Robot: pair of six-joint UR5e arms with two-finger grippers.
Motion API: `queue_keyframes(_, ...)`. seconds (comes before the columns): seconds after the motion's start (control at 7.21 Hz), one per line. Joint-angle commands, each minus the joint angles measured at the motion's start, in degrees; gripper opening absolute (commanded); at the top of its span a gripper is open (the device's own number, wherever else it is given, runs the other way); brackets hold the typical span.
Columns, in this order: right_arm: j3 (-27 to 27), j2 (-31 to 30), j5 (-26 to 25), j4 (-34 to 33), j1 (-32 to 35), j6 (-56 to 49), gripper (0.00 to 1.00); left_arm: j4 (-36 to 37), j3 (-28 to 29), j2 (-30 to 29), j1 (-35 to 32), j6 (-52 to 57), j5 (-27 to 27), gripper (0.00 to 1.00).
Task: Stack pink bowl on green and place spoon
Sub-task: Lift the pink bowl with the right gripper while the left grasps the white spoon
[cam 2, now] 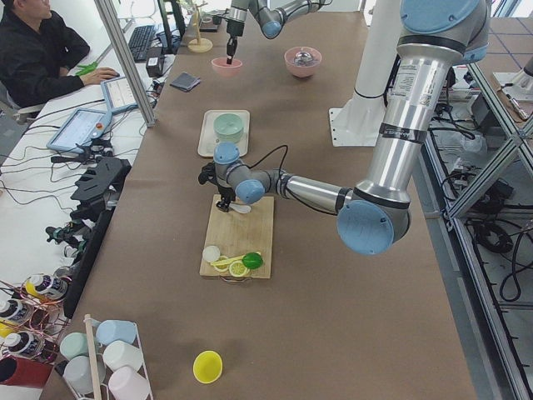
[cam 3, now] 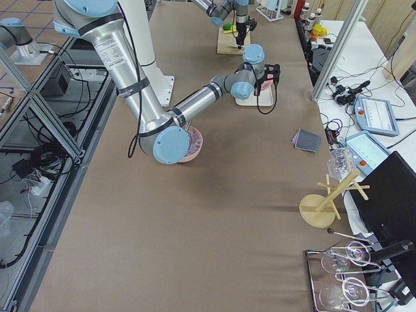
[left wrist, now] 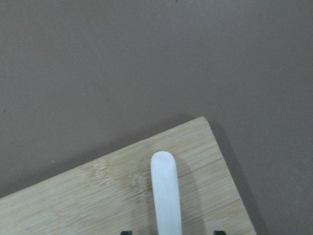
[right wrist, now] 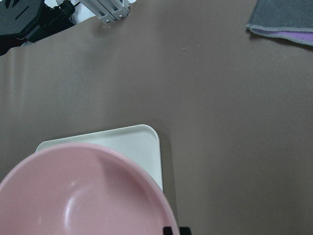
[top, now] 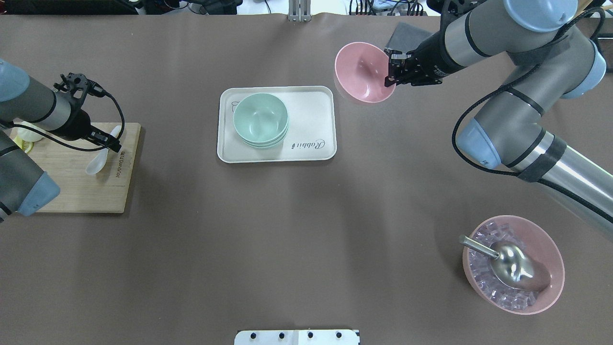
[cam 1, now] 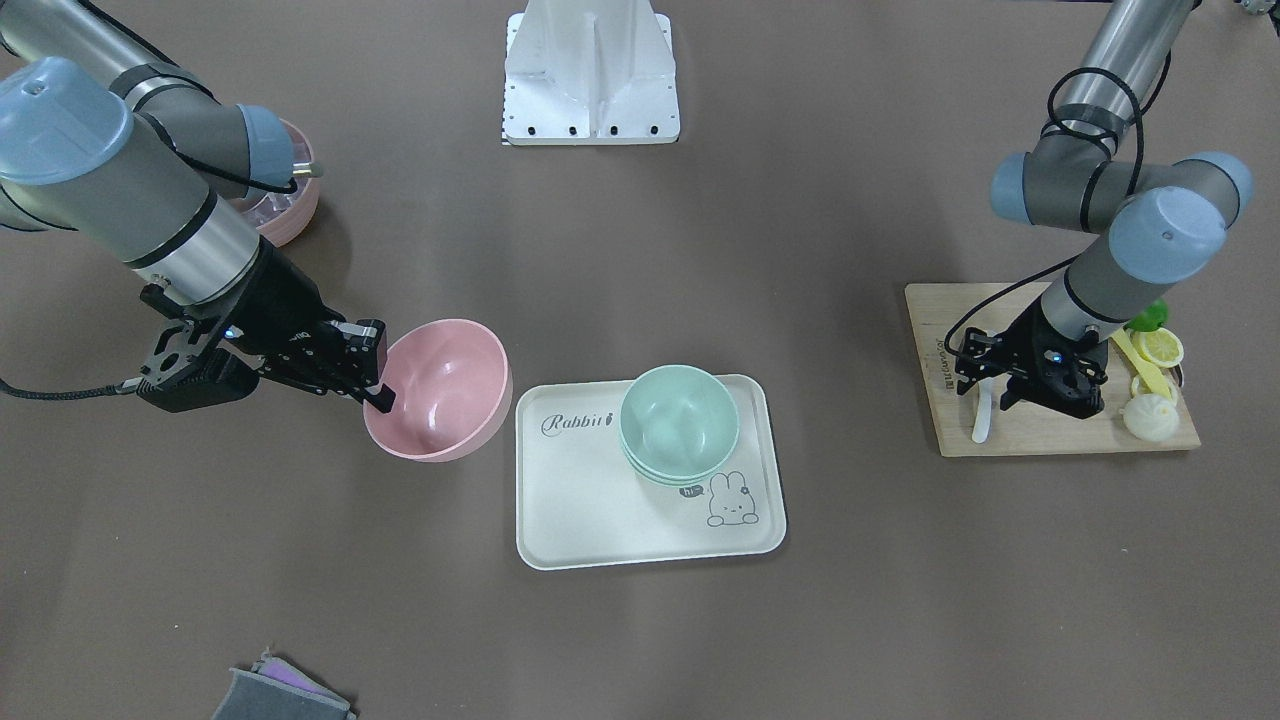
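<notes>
Your right gripper (cam 1: pixel 378 393) pinches the tilted pink bowl (cam 1: pixel 445 385) by its nine-o'clock rim, front view; it may slip before reaching the green bowls (cam 1: pixel 680 420). Left gripper (top: pixel 114 143), fingers spread, straddles the spoon (top: pixel 98 163).

Two pink bowls (top: pixel 364 72), two spoons (top: pixel 96 164), one tray (top: pixel 311 120) (green stack (top: pixel 261 117) unclear).

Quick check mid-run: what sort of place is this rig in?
Most likely a robotics lab cell with kitchen props: a seated operator beside a teach pendant, aluminium framing beside the table, and a tray and cutting board laid out.
</notes>
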Motion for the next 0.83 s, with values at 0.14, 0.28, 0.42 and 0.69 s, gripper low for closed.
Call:
queue_keyframes(0.14,-0.01,0.0,0.0,0.0,0.0,0.0,0.0,-0.01,-0.05,0.0,0.11,-0.6,0.14,0.0)
queue_keyframes(0.28,0.08,0.0,0.0,0.0,0.0,0.0,0.0,-0.1,-2.66,-0.35,0.02,-3.39,-0.47,0.0)
queue_keyframes(0.42,0.26,0.17,0.0,0.0,0.0,0.09,0.0,1.73,-6.0,-0.44,-0.68,-6.29,-2.48,0.0)
queue_keyframes(0.69,-0.09,2.89,-0.7,-0.26,-0.61,3.68,0.0,4.29,-9.18,-2.8,-5.15,-17.41,-5.48,0.0)
